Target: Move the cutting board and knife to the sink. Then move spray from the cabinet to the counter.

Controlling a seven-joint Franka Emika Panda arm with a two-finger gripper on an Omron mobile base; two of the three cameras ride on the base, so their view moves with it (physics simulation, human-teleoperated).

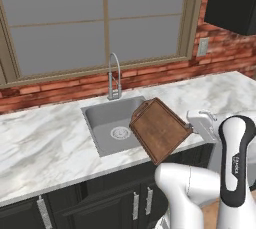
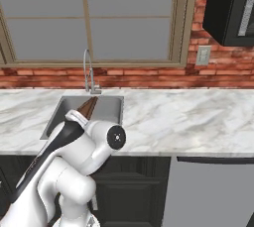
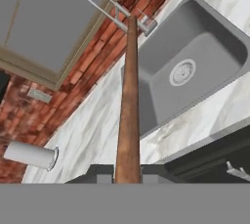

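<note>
Visibility of the gripper (image 3: 128, 171) is limited: in the hand view the two dark finger tips are cut off by the lower edge, yet they are seen closed against both faces of the cutting board (image 1: 160, 130), which is gripped edge-on between them. In the left base view the board is held clear of the counter (image 1: 45, 143), tilted, over the front right corner of the sink (image 1: 102, 123), and that corner of the basin is hidden behind it. In the right base view only a narrow brown sliver of the board is made out above the arm's upper joint, and the near left part of the basin is masked by the arm. The handle loop of the board can be distinguished in the left base view. The drain and the basin floor are seen bare in the hand view, with the faucet (image 1: 114, 75) standing at the rear rim. The cabinet (image 2: 230, 8) is cut off at the upper right edge, so its interior cannot be judged. Open marble is noted on both sides of the sink, and a paper towel roll (image 3: 30, 154) is seen on the counter near the wall.
</note>
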